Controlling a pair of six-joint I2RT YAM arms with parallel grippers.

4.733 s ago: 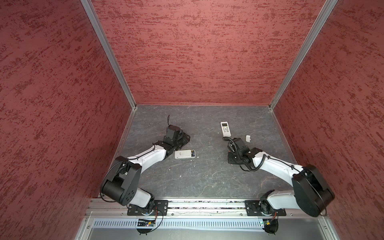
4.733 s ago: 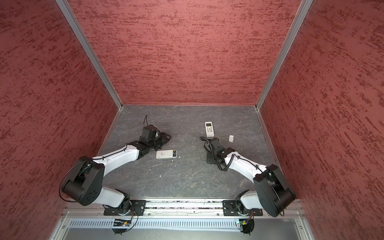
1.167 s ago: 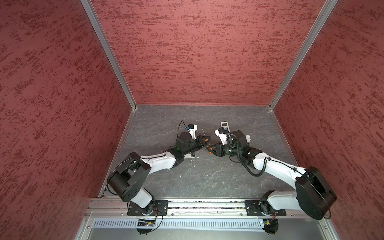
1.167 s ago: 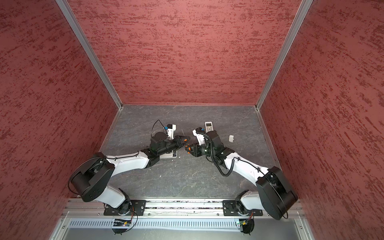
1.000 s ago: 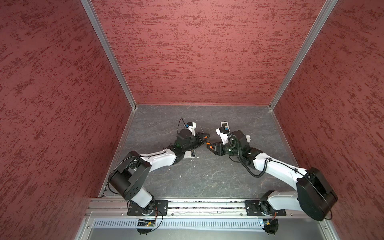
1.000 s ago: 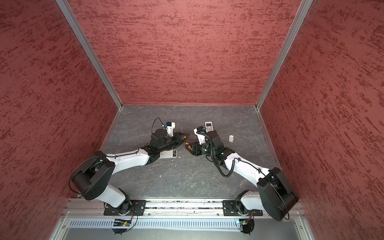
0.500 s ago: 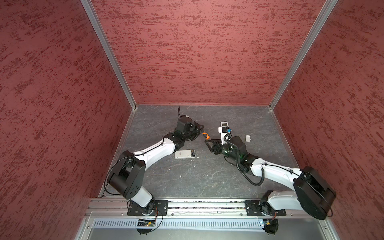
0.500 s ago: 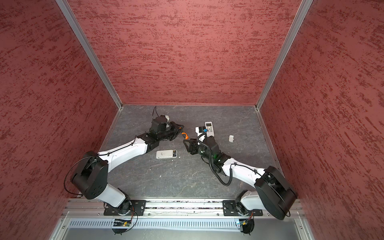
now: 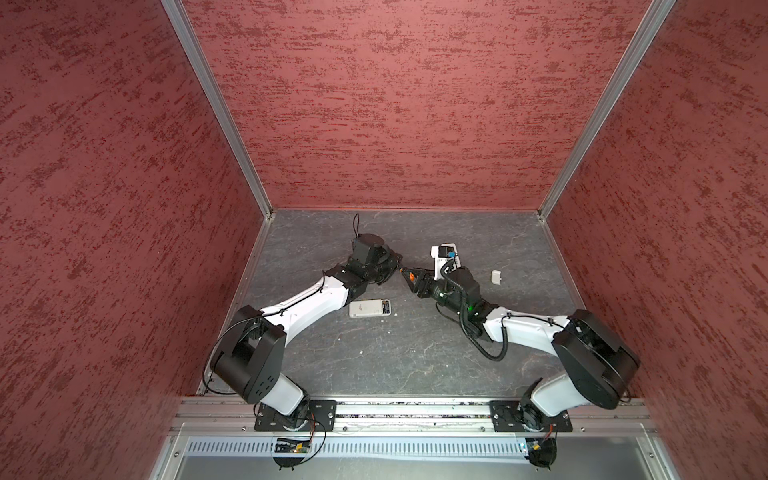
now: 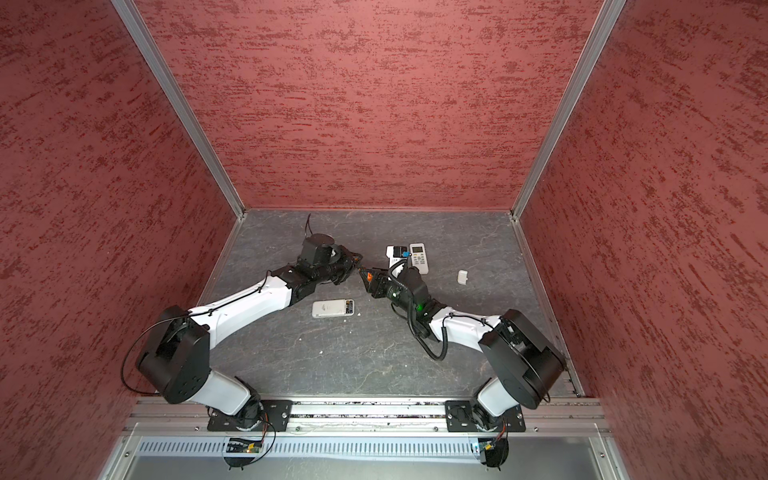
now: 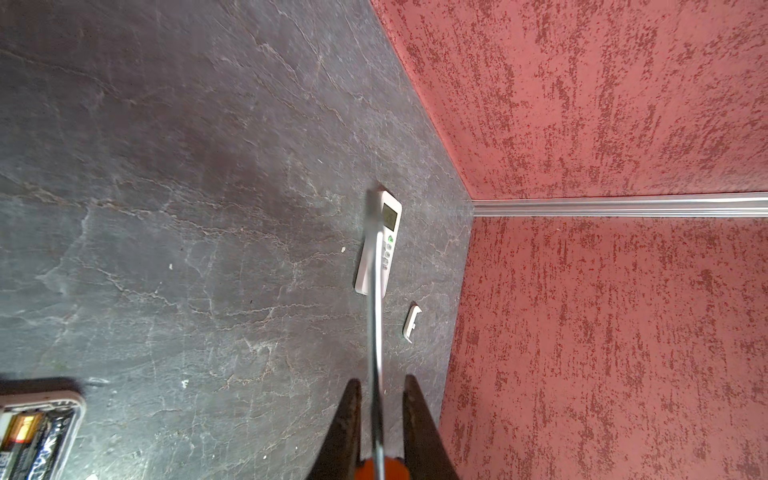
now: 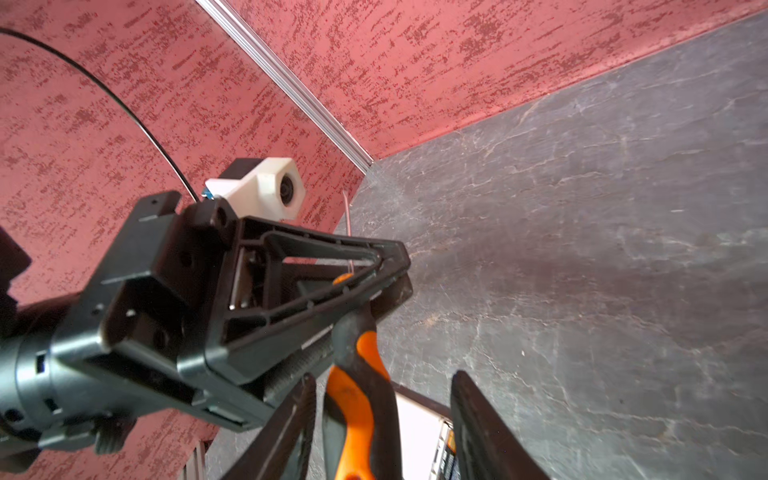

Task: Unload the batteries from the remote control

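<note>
The batteries lay in the open remote, long axis nine-to-three, just beside the left forearm. At one o'clock from them, both hands equally near, the left gripper clenched the screwdriver while the right gripper stood loose around its handle.

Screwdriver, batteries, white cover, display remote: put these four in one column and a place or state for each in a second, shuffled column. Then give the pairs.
1. screwdriver
2. batteries
3. white cover
4. display remote

A. lies face up, buttons showing
B. inside the open remote
C. clamped by the left gripper, handle between the right gripper's open jaws
D. lies loose on the table, farthest right in both top views

Pairs: 1-C, 2-B, 3-D, 4-A
</note>
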